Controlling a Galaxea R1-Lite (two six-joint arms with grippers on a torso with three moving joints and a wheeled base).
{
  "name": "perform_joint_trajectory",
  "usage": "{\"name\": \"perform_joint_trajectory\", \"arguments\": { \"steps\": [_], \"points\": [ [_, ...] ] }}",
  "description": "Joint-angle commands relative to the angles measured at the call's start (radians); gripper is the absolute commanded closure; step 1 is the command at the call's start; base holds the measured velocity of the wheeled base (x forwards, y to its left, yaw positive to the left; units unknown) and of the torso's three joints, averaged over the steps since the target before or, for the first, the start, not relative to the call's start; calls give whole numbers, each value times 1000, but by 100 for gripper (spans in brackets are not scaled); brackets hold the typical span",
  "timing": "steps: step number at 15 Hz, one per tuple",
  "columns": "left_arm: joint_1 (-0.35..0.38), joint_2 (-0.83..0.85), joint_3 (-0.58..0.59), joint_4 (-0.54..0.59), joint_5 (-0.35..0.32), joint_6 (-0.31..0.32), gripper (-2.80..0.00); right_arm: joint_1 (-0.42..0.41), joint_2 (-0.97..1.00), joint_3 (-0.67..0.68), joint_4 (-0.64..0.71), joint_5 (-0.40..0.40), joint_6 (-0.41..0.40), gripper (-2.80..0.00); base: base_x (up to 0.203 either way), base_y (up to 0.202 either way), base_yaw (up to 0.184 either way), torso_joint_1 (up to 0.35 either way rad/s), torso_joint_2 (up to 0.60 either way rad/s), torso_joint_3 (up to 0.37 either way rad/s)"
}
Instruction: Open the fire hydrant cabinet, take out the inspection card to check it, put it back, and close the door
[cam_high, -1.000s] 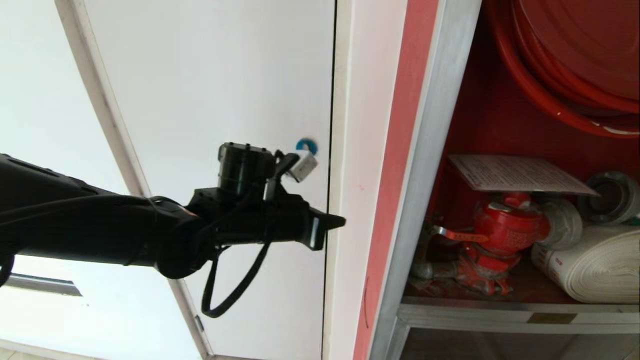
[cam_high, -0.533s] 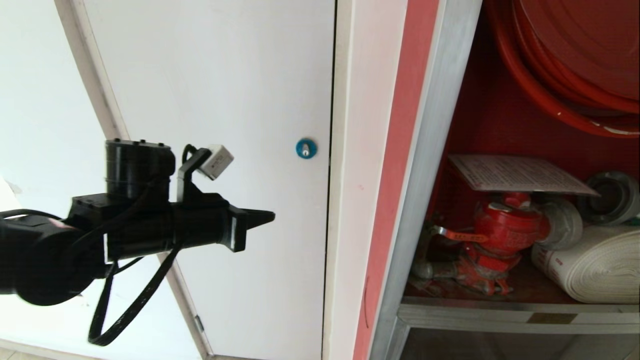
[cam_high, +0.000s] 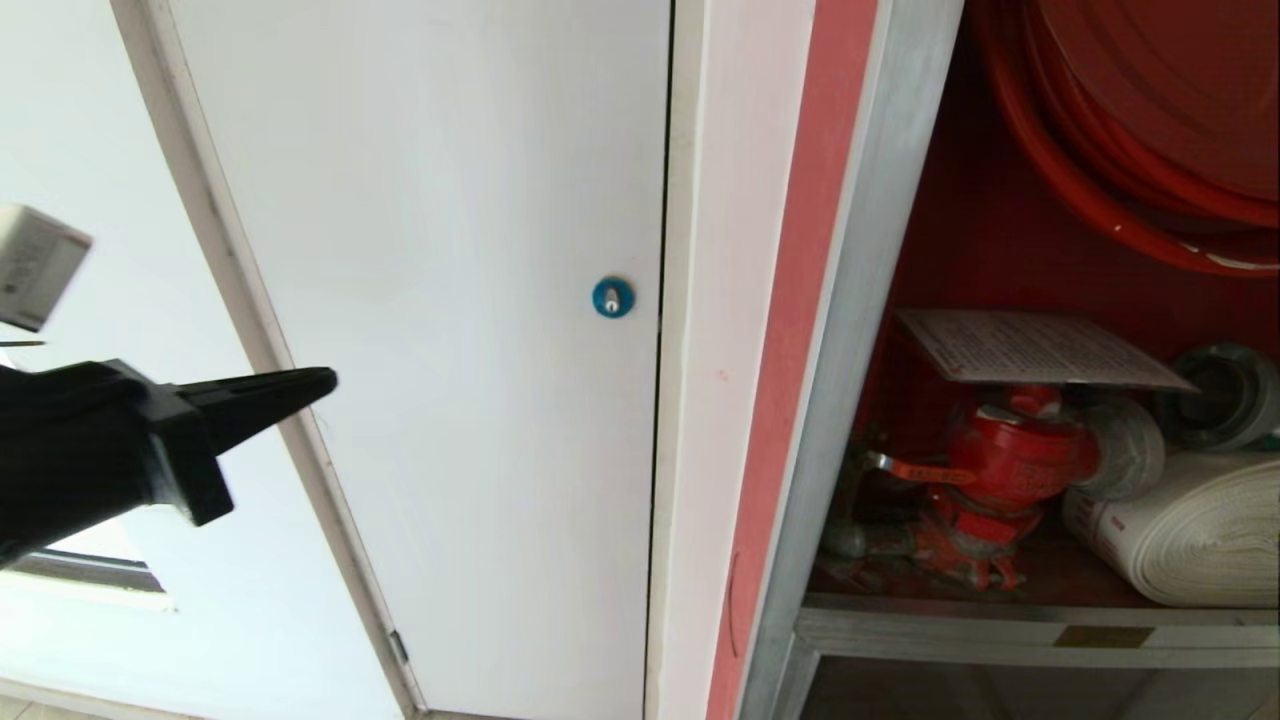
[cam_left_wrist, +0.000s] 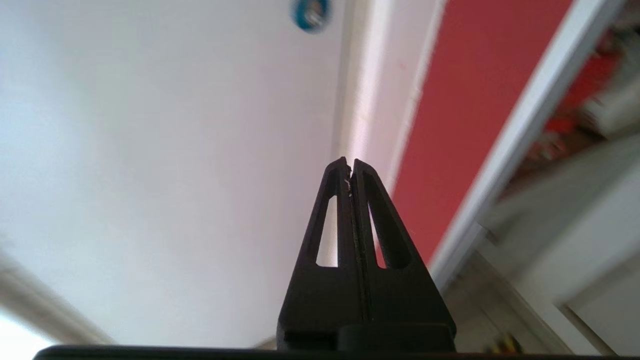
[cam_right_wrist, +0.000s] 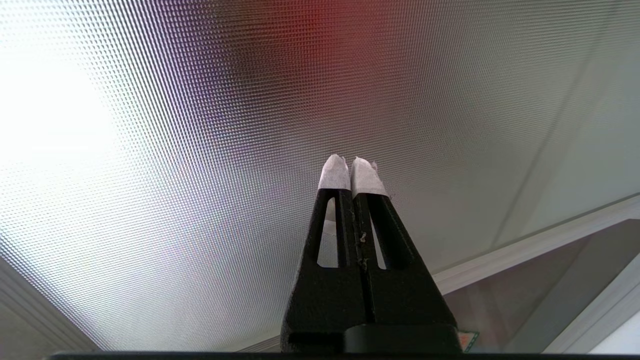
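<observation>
The fire hydrant cabinet (cam_high: 850, 300) stands open at the right of the head view, with its silver frame and red inside. The inspection card (cam_high: 1035, 348) lies flat on top of the red hydrant valve (cam_high: 1010, 450), beside the white rolled hose (cam_high: 1190, 530). My left gripper (cam_high: 320, 382) is shut and empty at the far left, well away from the cabinet, pointing towards it (cam_left_wrist: 348, 162). My right gripper (cam_right_wrist: 350, 162) is shut with nothing in it, its taped tips pointing at a dotted glass panel (cam_right_wrist: 200, 150). The cabinet's door is out of the head view.
A plain white door (cam_high: 450, 300) with a small round blue lock (cam_high: 612, 297) fills the middle, between the left gripper and the cabinet. A red hose reel (cam_high: 1150, 120) hangs in the cabinet's upper part. A silver frame bar (cam_right_wrist: 540, 245) borders the glass panel.
My left arm has drawn back to the left, from near the white door's right edge to the left border of the head view. Its fingers stayed shut. The card has not moved.
</observation>
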Motion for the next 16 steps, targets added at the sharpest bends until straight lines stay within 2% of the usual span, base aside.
{"name": "perform_joint_trajectory", "arguments": {
  "steps": [1,4,7,9,12,16],
  "points": [
    [74,-195,19,40,50,4,0,1,2,2,-1,0,0,0,0,0,0,0,0,0],
    [195,-396,13,151,115,64,0,0,2,2,-1,0,0,0,0,0,0,0,0,0],
    [221,-532,14,269,122,91,0,1,2,2,-1,0,0,0,0,0,0,0,0,0],
    [202,-655,28,363,113,93,0,0,2,2,-1,0,0,0,0,0,0,0,0,0],
    [123,-789,83,465,117,91,0,0,2,2,-1,0,0,0,0,0,0,0,0,0],
    [117,-929,190,505,153,93,0,1,2,2,-1,0,0,0,0,0,0,0,0,0]
  ]
}}
